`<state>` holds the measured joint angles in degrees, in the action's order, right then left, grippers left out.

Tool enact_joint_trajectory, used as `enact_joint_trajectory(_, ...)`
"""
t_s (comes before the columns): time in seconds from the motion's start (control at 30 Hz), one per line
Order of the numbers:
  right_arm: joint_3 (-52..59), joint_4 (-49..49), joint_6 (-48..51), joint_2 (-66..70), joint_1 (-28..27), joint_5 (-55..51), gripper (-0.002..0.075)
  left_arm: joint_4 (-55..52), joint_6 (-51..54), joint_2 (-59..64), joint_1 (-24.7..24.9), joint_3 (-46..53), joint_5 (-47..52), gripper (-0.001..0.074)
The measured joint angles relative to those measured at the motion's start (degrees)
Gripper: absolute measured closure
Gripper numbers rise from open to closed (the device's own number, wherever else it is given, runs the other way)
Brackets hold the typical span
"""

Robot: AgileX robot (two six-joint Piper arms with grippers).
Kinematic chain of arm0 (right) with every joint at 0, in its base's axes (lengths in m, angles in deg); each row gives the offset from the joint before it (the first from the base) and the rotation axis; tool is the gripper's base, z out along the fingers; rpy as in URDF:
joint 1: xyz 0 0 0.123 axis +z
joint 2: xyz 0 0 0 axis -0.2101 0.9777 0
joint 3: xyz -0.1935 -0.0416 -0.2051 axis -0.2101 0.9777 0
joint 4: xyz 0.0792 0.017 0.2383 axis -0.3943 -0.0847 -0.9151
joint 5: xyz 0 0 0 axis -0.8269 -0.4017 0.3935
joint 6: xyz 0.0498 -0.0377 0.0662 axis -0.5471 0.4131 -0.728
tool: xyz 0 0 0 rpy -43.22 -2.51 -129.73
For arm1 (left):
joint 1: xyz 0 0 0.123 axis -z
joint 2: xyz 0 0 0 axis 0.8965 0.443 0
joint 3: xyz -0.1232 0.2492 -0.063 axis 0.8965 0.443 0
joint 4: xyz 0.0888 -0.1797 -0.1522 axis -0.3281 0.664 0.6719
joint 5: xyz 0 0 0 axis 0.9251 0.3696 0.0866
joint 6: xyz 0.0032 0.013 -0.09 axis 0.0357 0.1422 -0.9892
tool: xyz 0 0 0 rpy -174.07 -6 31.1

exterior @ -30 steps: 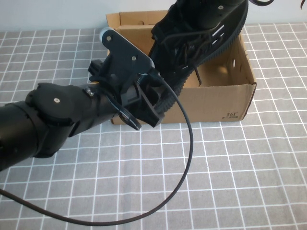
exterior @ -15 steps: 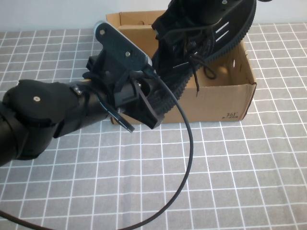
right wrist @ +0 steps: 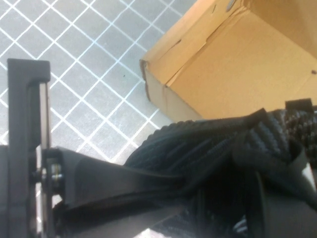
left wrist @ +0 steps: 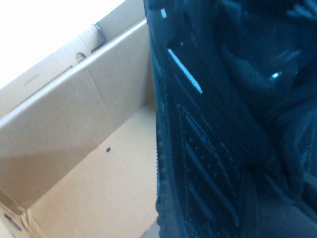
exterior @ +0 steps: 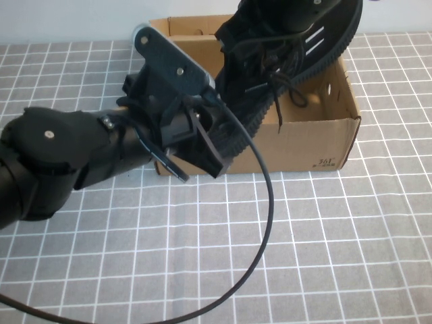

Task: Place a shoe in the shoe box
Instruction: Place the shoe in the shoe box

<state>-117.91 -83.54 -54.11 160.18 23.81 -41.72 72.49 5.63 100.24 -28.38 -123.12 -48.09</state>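
The desk (exterior: 324,236) is covered with a gray cloth with white squares. At the far side of it sits the box (exterior: 297,145), brown cardboard, open at the top, with small black print on its near right corner. From the left wrist view you look down into the box (left wrist: 99,188), and its floor is bare where it shows.

The left arm (exterior: 61,158) is big and black and reaches in from the left. A black cable (exterior: 260,229) loops from it down over the desk.

The shoe (exterior: 283,54) is black with thin white stripes and a ridged sole. It is held up in the air, tilted, over the open box, not resting inside. Its laces (exterior: 275,101) dangle down toward the box.

The left pincer (exterior: 219,135) is at the near left edge of the box, closed on the lower end of the shoe. The right pincer (right wrist: 218,163) comes in from the top, above the box, and it grips the upper part of the shoe (right wrist: 198,144) too.
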Motion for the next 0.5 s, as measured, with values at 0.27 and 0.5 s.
enact_joint_trajectory(0.27, -0.5, 1.7, 0.2, -0.8, -0.2, 0.9, 0.0732, -1.2, 0.0, 0.0, -0.5, -2.8, 2.9, 0.0703)
enact_joint_trajectory(0.5, -0.5, 2.1, 0.3, -0.8, -0.2, 0.9, 0.0613, -2.1, 0.0, 0.0, -4.3, -4.6, 9.6, 0.0705)
